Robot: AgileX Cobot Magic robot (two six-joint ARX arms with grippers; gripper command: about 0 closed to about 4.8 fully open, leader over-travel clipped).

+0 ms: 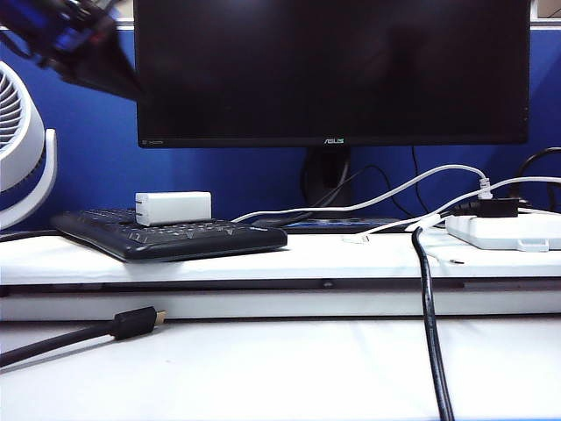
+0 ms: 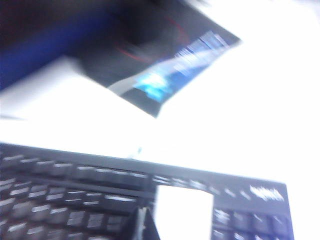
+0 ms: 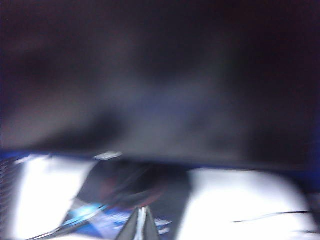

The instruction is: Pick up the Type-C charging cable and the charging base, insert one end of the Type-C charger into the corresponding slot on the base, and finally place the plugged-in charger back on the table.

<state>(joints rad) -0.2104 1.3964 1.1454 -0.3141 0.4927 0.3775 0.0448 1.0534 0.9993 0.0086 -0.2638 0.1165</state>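
Note:
The charging base [image 1: 173, 208], a small white brick, lies on top of the black keyboard [image 1: 166, 235] on the raised step of the table [image 1: 263, 368]. In the blurred left wrist view my left gripper [image 2: 145, 226] hangs shut and empty above the keyboard [image 2: 60, 200], just beside the charging base [image 2: 182, 212]. The left arm [image 1: 70, 39] is a dark blur at the exterior view's upper left. The thin white Type-C charging cable [image 1: 399, 226] trails over the step on the right. My right gripper [image 3: 142, 225] is shut and empty, facing the monitor's screen; the exterior view does not show it.
A large black monitor [image 1: 333, 70] stands behind the keyboard. A white power strip [image 1: 504, 231] with plugged cords lies at the right. A thick black gold-tipped cable [image 1: 131, 324] and another black cable [image 1: 429, 324] cross the lower table. A white fan [image 1: 22, 149] stands at the left.

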